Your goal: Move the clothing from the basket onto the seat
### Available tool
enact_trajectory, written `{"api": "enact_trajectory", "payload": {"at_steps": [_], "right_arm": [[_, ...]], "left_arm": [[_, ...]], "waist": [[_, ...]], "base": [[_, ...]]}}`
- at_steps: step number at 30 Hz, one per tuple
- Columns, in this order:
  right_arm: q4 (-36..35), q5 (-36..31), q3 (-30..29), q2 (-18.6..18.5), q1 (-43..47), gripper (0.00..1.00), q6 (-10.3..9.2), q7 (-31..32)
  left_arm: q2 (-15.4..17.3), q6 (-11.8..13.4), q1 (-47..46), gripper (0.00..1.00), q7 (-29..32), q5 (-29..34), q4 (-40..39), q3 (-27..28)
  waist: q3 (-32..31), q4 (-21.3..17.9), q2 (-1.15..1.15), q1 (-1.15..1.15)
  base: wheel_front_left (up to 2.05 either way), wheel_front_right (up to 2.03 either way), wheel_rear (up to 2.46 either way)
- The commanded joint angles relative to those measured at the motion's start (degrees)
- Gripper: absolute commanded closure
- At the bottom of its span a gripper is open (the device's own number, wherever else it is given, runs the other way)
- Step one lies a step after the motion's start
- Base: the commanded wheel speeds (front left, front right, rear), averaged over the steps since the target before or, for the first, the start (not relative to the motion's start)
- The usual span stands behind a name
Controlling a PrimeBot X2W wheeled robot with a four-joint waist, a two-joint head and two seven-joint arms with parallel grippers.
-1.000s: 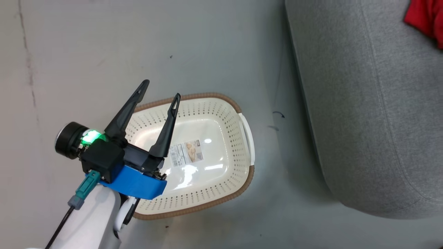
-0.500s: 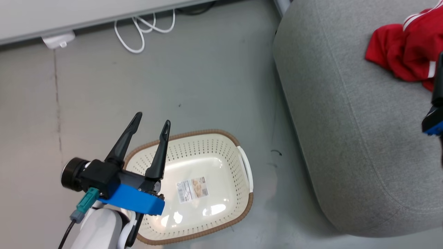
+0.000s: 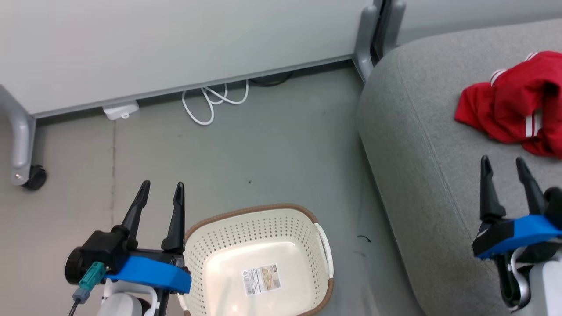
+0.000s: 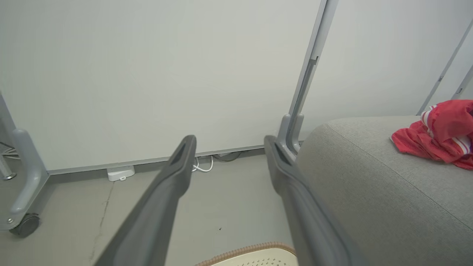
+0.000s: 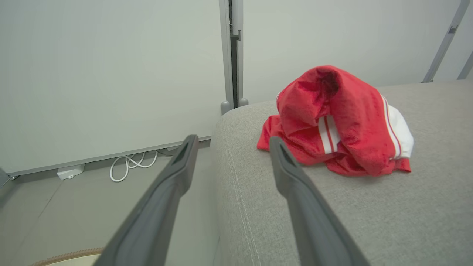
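Grey floor (image 3: 272, 145) runs up to a pale wall panel (image 3: 175, 39), with a white cable (image 3: 210, 98) looped at its foot. Red clothing (image 3: 513, 105) with white stripes lies in a crumpled heap on the grey sofa (image 3: 421, 184), set well back from its rounded edge. On the floor beside the sofa the cream basket (image 3: 250, 210) stands upright. The part of its inside that shows holds nothing but a printed label (image 3: 262, 279) on the bottom. Its near end runs off the bottom of the head view, so that bit cannot be checked. Judging by this, the moving looks still to be done, with the red clothing yet to leave the sofa. The right claw (image 3: 502, 160) hovers above the sofa cushion, short of the heap, its fingers parted and empty. The left claw (image 3: 161, 186) hangs over the floor just beside the basket's rim, likewise parted, with nothing between its fingers.
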Motion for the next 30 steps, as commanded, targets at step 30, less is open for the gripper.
{"api": "enact_trajectory", "payload": {"at_steps": [30], "right_arm": [[-9.4,1.2,8.4,2.8,13.8,0.0,0.02,2.6]], "left_arm": [[-2.3,-0.7,6.1,0.0,-0.3,1.6,4.9,4.2]], "waist": [[-8.1,8.8,0.0,0.01]], "base": [[0.0,0.0,0.0]]}}
